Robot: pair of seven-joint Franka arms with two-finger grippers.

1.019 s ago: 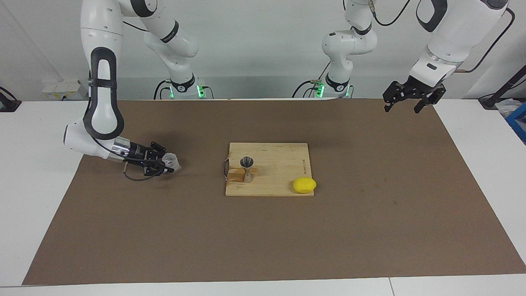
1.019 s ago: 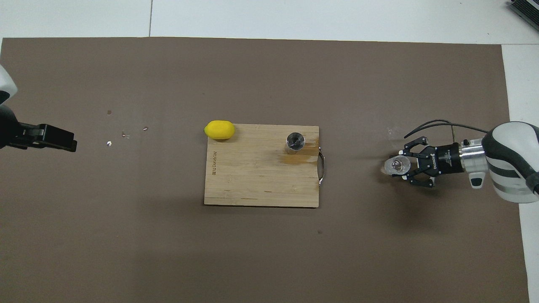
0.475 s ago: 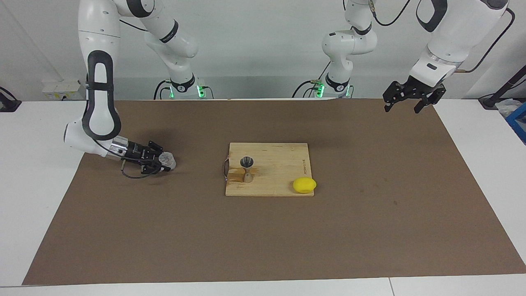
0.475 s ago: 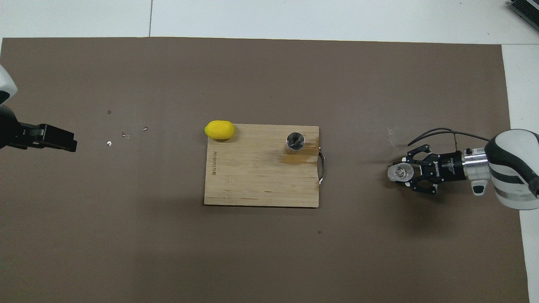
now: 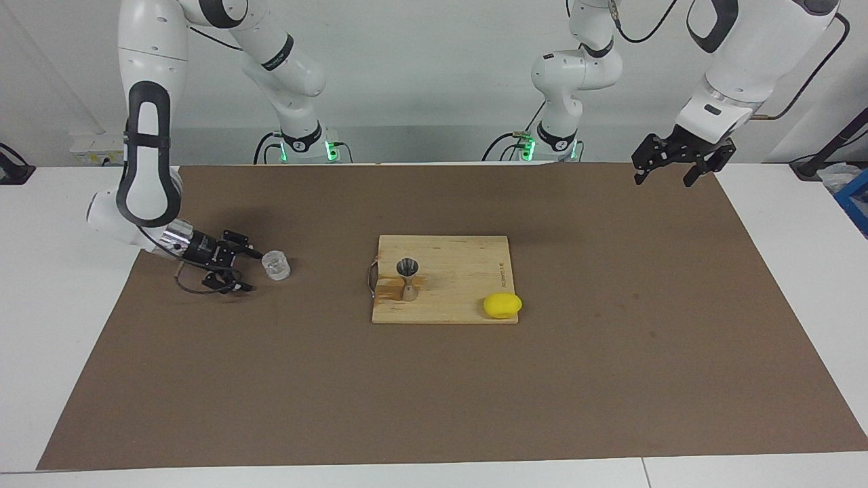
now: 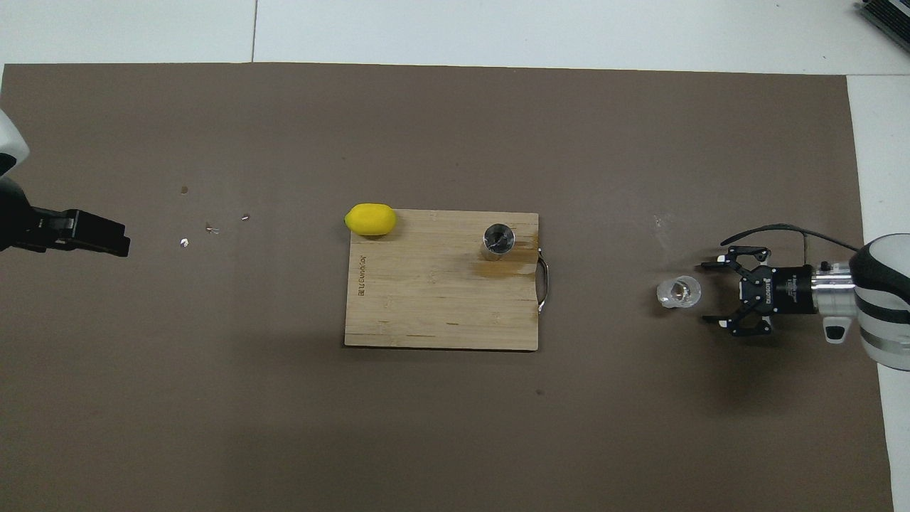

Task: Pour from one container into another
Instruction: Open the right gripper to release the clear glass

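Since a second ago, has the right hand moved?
Yes. The right hand has opened and drawn back from the small clear squat cup, away from the wooden cutting board, leaving it upright on the mat.

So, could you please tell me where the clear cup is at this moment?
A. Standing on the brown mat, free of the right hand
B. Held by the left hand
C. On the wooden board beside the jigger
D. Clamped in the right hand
A: the clear cup stands upright on the brown mat, and the right hand sits beside it with its fingers spread and a gap between them and the cup.
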